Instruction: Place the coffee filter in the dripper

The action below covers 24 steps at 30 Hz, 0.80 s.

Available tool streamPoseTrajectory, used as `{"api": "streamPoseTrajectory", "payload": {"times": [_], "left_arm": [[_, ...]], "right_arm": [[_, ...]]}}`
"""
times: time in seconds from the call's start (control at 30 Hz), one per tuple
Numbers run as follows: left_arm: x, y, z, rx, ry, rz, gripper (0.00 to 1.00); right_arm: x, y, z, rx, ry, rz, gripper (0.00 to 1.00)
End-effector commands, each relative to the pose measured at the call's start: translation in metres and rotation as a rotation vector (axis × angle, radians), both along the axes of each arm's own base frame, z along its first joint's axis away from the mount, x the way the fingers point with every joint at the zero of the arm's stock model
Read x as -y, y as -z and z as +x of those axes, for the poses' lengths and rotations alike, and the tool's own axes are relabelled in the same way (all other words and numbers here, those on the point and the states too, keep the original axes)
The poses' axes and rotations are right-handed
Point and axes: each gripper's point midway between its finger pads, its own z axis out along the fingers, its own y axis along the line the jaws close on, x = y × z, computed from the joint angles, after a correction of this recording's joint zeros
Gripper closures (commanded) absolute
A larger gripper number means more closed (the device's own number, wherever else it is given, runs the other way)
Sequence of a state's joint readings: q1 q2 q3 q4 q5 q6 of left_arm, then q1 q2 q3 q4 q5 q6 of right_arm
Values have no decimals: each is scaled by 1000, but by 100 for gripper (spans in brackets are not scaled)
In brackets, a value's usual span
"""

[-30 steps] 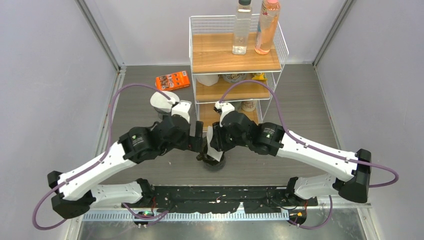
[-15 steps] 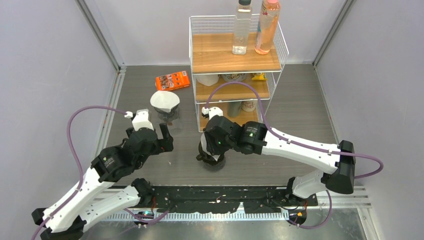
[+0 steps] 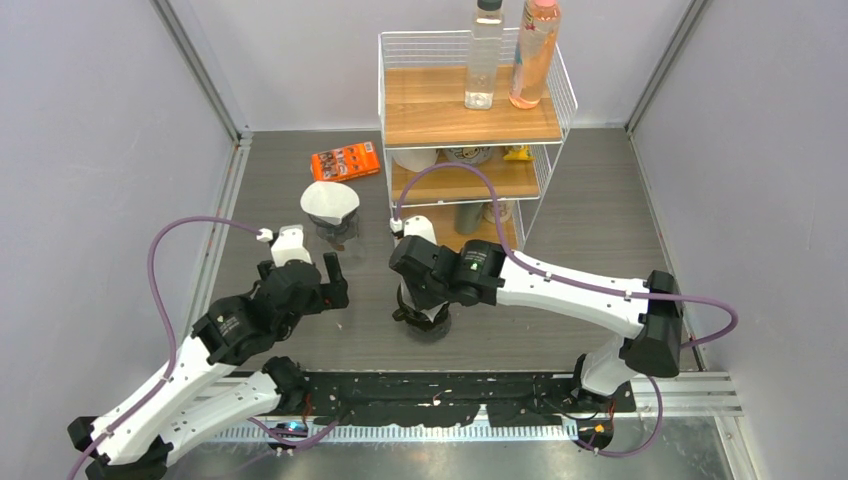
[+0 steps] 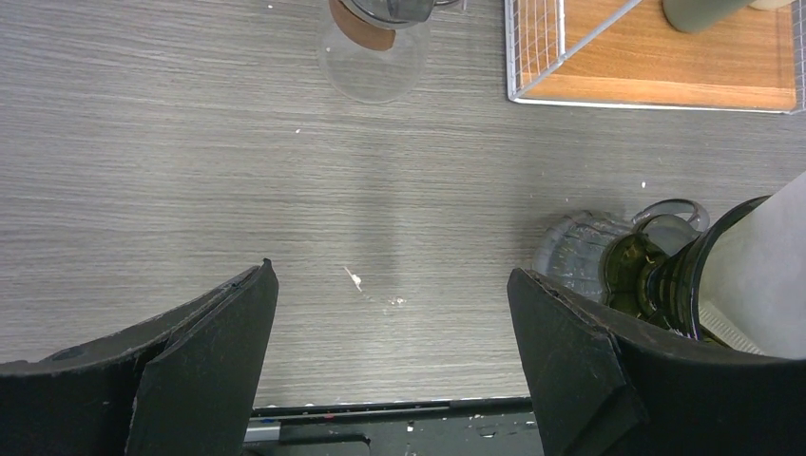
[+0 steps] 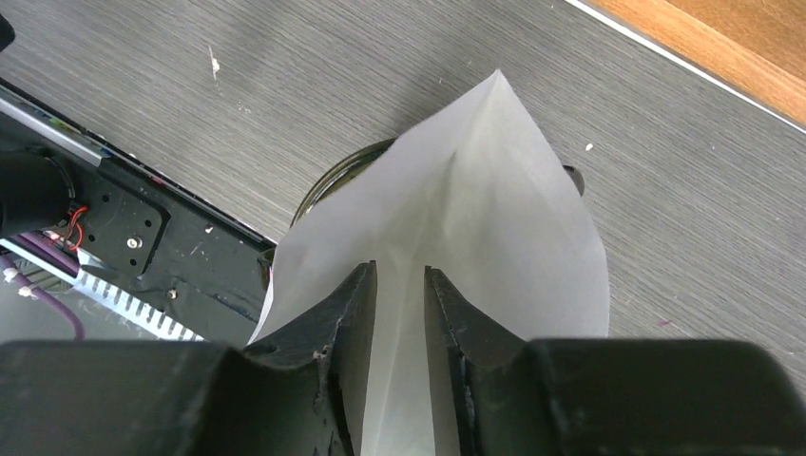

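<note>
My right gripper (image 5: 399, 271) is slightly open at a white paper coffee filter (image 5: 494, 209), the filter's crease running between the two fingers. The filter's point hangs over the dark glass dripper (image 5: 328, 185), whose rim shows beneath the paper. In the top view the right gripper (image 3: 425, 300) sits directly above the dripper (image 3: 425, 325) at the near middle of the table. My left gripper (image 3: 327, 270) is open and empty, left of the dripper. In the left wrist view its gripper (image 4: 392, 285) spans bare table, with the dripper (image 4: 665, 275) and filter (image 4: 760, 266) at the right edge.
A glass carafe with a white filter on top (image 3: 330, 205) stands behind the left gripper. A wire and wood shelf rack (image 3: 470, 120) with bottles stands at the back, close behind the right wrist. An orange packet (image 3: 345, 161) lies left of it. Grey walls stand on both sides.
My left arm has drawn back from the dripper to the left with its gripper open. My right arm has stayed over the dripper with the filter, its wrist shifting slightly left.
</note>
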<state>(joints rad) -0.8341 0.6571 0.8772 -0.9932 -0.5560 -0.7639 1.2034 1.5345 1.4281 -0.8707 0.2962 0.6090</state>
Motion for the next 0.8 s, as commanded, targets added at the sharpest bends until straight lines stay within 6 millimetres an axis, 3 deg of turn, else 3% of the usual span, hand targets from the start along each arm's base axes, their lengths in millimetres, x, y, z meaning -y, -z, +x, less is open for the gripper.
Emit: {"api": "streamPoseTrajectory", "payload": {"times": [0.0,0.13,0.3,0.43,0.63,0.77], "left_arm": [[3,-5,7,39,0,-18,0],[2,-5,7,43,4,-13,1],[0,-4,7,48,2,-3,0],[-1,-4,8,49,0,2,1],[-2,-3,8,46,-2,8,0],[-3,-3,7,45,-4,9,0]], "right_arm": [[-3,-14,7,35,52,0,67],[-4,-10,6,21,59,-13,56],[-1,-10,7,19,81,-28,34],[1,-12,8,22,88,-32,24],[-1,-12,7,17,84,-28,19],[-3,-13,6,18,71,-13,35]]}}
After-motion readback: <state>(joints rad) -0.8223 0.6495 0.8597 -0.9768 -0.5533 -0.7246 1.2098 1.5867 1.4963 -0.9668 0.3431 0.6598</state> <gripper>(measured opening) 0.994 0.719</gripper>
